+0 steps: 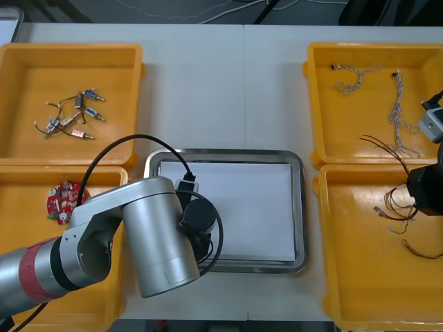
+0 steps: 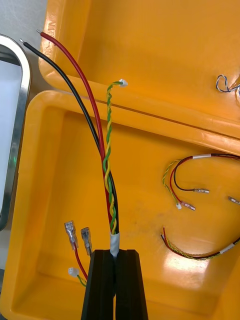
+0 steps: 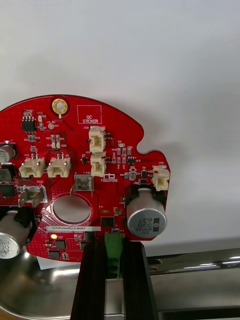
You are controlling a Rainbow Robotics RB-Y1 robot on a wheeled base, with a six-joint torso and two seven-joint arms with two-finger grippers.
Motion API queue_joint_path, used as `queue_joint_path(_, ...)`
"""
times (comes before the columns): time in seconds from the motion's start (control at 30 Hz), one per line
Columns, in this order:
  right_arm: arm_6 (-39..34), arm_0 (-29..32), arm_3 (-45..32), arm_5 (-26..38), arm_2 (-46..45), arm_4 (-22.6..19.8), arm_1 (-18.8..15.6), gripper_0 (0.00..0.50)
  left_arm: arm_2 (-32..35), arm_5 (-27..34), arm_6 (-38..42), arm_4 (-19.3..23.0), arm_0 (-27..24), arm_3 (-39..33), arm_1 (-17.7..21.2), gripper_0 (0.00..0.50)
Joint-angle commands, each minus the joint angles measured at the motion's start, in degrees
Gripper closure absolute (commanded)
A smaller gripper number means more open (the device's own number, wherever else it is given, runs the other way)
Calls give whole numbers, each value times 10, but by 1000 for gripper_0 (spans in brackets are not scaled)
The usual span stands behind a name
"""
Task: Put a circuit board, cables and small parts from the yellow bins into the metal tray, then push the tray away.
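left claw (image 3: 114, 245) clamped on round red circuit board (image 3: 85, 165) by its green edge part, held over metal tray (image 1: 301, 207) at its 8 o'clock corner | right claw (image 2: 115, 252) closed on red, black and yellow-green cable bundle (image 2: 102, 165), held over yellow bin (image 1: 346, 290) at 4 o'clock of tabletop (image 1: 221, 83)

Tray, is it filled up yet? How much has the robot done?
The metal tray looks bare so far. The left gripper holds a red circuit board over its white inside; the right gripper grips a cable above a right yellow bin. The small metal parts, blue and white cables and the push are left.
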Motion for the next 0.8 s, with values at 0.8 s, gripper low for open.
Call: queue_joint_path(0.8,-28,-11,-5,2,6,-4,-19,500,5,2,-6,-7,22,-22,13,500)
